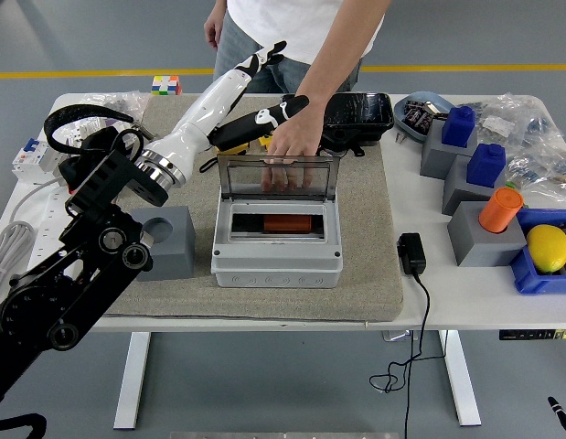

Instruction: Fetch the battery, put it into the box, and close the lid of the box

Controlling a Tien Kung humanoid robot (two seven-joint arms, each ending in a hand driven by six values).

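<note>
White surface (465,297), and over it a grey-beige mat (369,247). The box (277,247) is pale grey, its lid (278,176) smoky and see-through. Inside, the battery (287,223) glows orange-red. The left hand (264,87) is white on the back with black fingers (278,113), on a black arm. The person wears a white shirt (301,23) and blue jeans. Off to the side: a yellow lemon (547,247) in a blue tray (529,274), an orange cup (499,208), blue blocks (487,165) on grey stands (479,233), a multicoloured cube (165,85).
</note>
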